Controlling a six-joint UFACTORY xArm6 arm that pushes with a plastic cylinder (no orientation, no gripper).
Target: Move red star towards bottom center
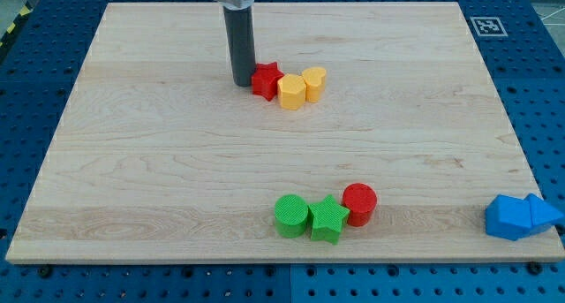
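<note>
The red star (267, 80) sits high on the bench (132, 179), touching a yellow block (292, 92), so nearly the whole trip remains. My tip (241, 83) touches its left side; this end effector is a bare rod, grasping nothing. Open board lies below, until the green star (327, 219).

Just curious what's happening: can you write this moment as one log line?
my tip touching red star, on its left | star beside yellow blocks | star at view's top, not yet moved down
</note>
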